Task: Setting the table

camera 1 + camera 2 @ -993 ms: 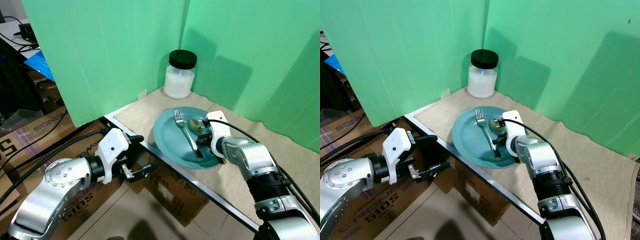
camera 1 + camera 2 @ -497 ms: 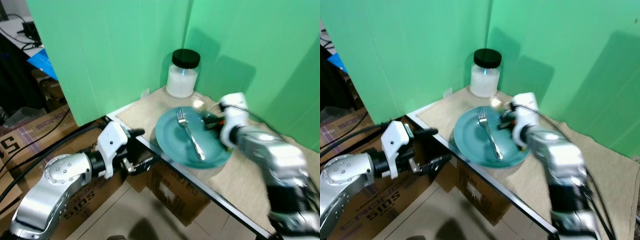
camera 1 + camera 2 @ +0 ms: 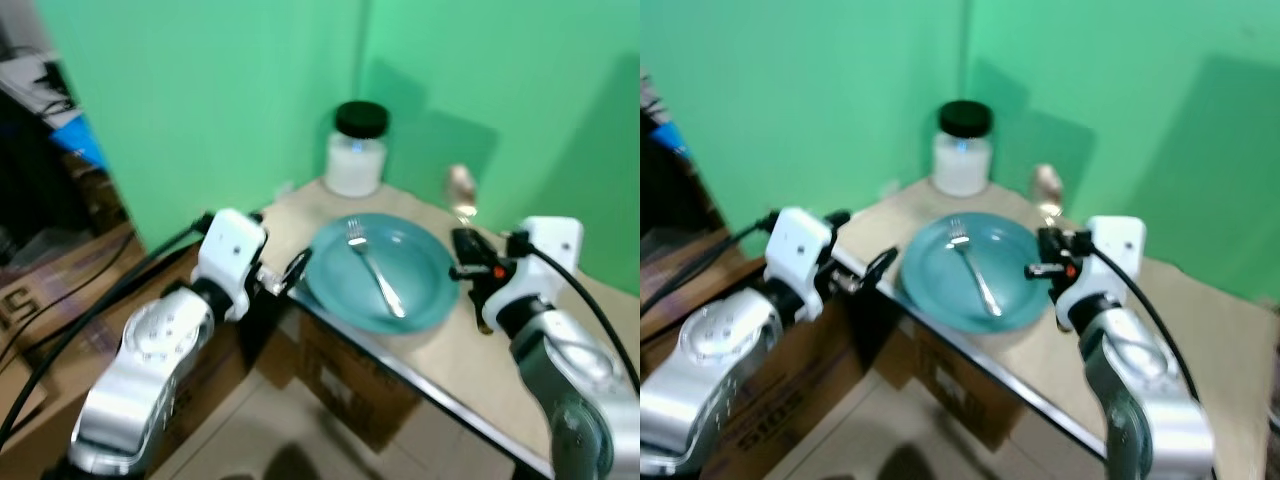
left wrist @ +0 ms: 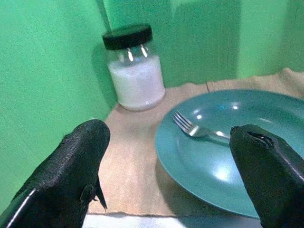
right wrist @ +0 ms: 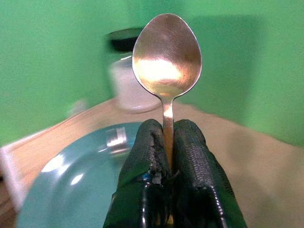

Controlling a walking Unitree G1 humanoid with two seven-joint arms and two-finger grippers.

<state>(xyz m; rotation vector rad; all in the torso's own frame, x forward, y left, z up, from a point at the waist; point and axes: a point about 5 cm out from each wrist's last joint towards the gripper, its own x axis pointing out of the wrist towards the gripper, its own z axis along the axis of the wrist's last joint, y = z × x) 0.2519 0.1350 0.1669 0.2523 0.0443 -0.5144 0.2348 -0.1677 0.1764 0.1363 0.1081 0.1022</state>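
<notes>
Sitting out past both grippers: green backdrop panels (image 3: 250,90), closing in the corner behind everything. Under it all, a table (image 3: 400,372) with a tan cloth (image 4: 130,175) draped across, metal edge facing the robot.

Resting on that cloth, a teal plate (image 3: 425,290), lying between the two grippers and just ahead of the left one. Lying on the plate, a fork (image 3: 372,268), tines pointing toward the back corner.

Standing beyond the plate, right in the corner, a glass jar (image 4: 134,71) with white stuff inside and a black lid, well ahead of the left gripper and off to the left of the right one.

Hovering at the table's near edge, left gripper (image 4: 175,156), fingers spread wide apart, gripping nothing, plate rim just past the fingertips (image 4: 83,152).

Hanging over the right side of the plate, right gripper (image 5: 164,142), fingers pinched tight around the handle of a spoon (image 5: 166,57). Poking straight up out of the fingertips (image 5: 142,156), bowl end highest, not touching the plate or cloth. Head views pretty blurry, so the spoon showing there as just a pale smudge (image 3: 461,187) above the right gripper.
</notes>
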